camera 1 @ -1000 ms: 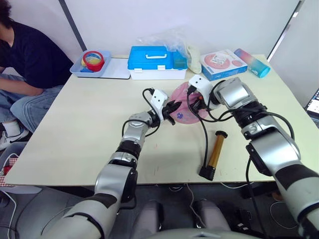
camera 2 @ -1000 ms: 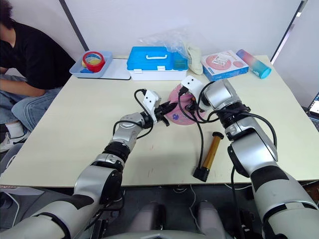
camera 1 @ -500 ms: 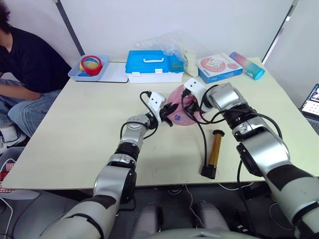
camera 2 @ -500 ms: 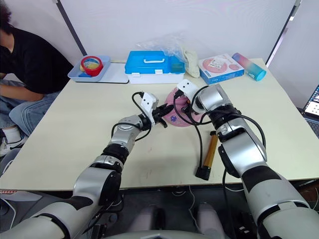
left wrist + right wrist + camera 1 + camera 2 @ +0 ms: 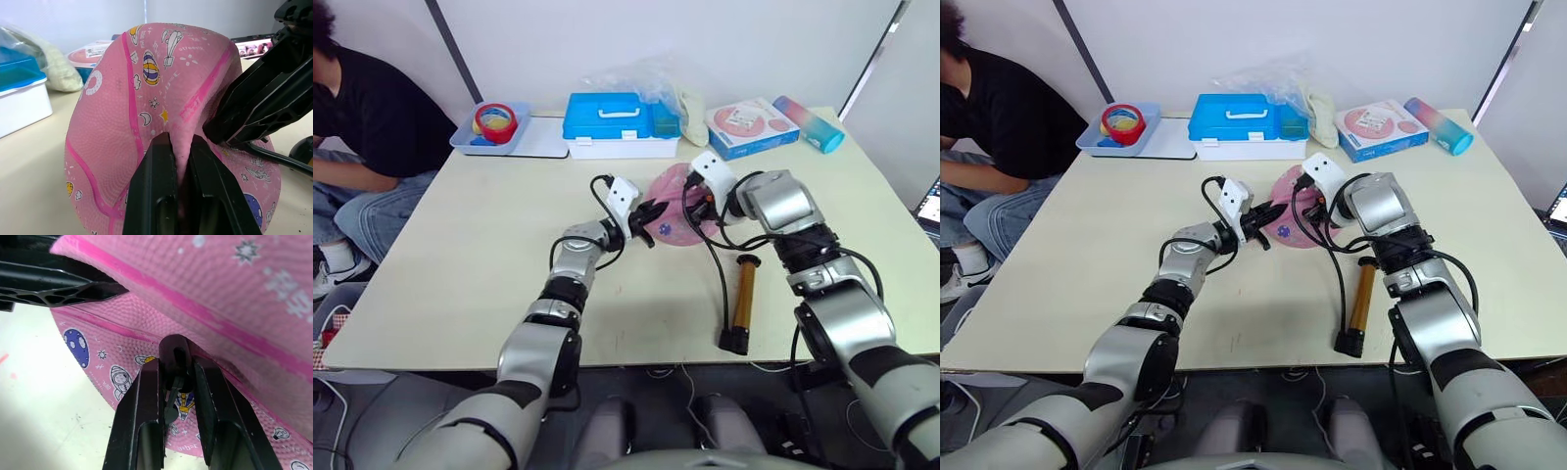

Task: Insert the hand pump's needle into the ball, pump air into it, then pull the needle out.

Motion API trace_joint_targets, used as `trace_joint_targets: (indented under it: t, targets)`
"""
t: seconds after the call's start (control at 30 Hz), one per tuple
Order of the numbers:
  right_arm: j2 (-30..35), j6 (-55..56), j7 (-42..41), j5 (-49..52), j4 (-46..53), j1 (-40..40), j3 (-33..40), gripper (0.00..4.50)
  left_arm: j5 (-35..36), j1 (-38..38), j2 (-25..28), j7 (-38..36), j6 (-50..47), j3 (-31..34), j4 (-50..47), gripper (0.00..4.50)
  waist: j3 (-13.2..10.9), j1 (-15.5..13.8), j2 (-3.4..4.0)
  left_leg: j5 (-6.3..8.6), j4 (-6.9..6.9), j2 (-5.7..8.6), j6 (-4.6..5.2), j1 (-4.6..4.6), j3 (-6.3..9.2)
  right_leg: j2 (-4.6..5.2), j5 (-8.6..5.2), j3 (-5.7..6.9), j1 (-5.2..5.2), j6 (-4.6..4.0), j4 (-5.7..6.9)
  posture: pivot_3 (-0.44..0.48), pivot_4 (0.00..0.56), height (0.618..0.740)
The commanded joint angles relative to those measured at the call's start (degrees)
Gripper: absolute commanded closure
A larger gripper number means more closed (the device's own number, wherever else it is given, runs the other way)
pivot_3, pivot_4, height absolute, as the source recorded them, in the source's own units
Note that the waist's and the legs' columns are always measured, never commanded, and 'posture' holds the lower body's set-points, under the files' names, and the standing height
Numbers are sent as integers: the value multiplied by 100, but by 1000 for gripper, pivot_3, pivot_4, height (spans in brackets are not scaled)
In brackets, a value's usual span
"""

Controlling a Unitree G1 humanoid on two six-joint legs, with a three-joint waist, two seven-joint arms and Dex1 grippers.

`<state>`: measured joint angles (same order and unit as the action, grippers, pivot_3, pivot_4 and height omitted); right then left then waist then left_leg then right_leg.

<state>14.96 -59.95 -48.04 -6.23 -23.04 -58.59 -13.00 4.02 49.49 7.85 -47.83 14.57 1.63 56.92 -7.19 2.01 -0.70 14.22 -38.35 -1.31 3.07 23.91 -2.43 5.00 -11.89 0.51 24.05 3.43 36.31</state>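
Observation:
The ball (image 5: 668, 225) is a limp pink rubber ball with cartoon prints, lying mid-table. My left gripper (image 5: 646, 212) is shut on a raised fold of it, and the pink rubber shows squeezed between the black fingers (image 5: 155, 196). From the opposite side my right gripper (image 5: 697, 202) is shut on the black needle fitting (image 5: 174, 355), held close against the ball (image 5: 146, 342). I cannot tell whether the needle is in the valve. The black hose (image 5: 718, 266) runs down to the hand pump (image 5: 741, 296), a bronze cylinder lying on the table nearer to me.
Along the far edge stand a blue toolbox (image 5: 619, 116), a tray with tape rolls (image 5: 495, 123), a plastic bag (image 5: 656, 76), a flat box (image 5: 752, 125) and a tumbler (image 5: 809, 123). A person (image 5: 362, 117) sits at the table's left side.
The head views swayed and came back. Both grippers keep their holds at the ball; the pump lies in about the same spot.

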Motion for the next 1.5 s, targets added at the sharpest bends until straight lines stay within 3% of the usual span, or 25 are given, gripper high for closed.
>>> trace_joint_targets:
  t: [0.03, 0.2, 0.23, 0.5, 0.8, 0.9, 1.1, 1.37, 1.5]
  targets:
    - [24, -251, -83, 437, 910, 138, 68, 2815, -204, 49, -246, -191, -53, -347, 208, 4500, -11, -25, 15, 0, 6, 1, 0, 5, 2, 0, 0, 3, 0, 1, -12, 0, 150, 740]
    - [397, -552, -120, 785, 1828, 480, 194, 270, -227, 87, -279, -209, -22, -340, 266, 4500, -24, -166, 31, 0, 5, 11, 3, 78, 43, -3, 14, 49, 29, 26, -47, 0, 150, 740]
    - [491, -607, -121, 878, 2059, 562, 265, 40, -230, 97, -283, -214, -14, -342, 285, 4500, -28, -188, 32, 0, 3, 15, 3, 91, 47, -3, 15, 54, 36, 26, -47, 0, 150, 740]
    - [1048, -658, 90, 1505, 3423, 1273, 787, 40, -216, 153, -263, -250, 40, -376, 379, 4500, -55, -288, 33, 0, 1, 43, 4, 91, 84, -6, 6, 89, 18, 34, -49, 0, 150, 740]
    - [1533, 238, 195, 2205, 4566, 2826, 1750, 40, -230, 214, -242, -278, 113, -391, 506, 4500, -66, -284, 29, -1, -2, 63, 4, 84, 126, -1, -3, 115, -17, 47, -61, 0, 150, 740]
    - [1589, 529, 66, 2579, 4897, 3563, 2405, 40, -239, 267, -228, -293, 120, -394, 564, 4500, -72, -300, 21, -1, -3, 64, 4, 81, 132, -2, -4, 119, -22, 47, -59, 0, 150, 740]
    - [1703, 1413, 9, 2942, 5086, 4984, 3421, 40, -249, 350, -206, -312, 141, -402, 673, 4500, -79, -308, 11, -1, -6, 70, 4, 81, 138, 3, -9, 123, -34, 56, -63, 0, 150, 740]
    - [1998, 2749, -1193, 3905, 4450, 6671, 5001, 40, -303, 451, -194, -330, 171, -418, 842, 4500, -84, -292, 9, -1, -10, 70, 4, 66, 138, 2, -11, 118, -46, 58, -62, 0, 150, 740]
    - [2090, 3484, -1540, 3991, 4057, 7123, 5402, 40, -323, 539, -201, -333, 185, -419, 929, 4500, -84, -289, 8, -1, -12, 68, 4, 60, 136, 0, -12, 114, -49, 58, -61, 0, 150, 740]
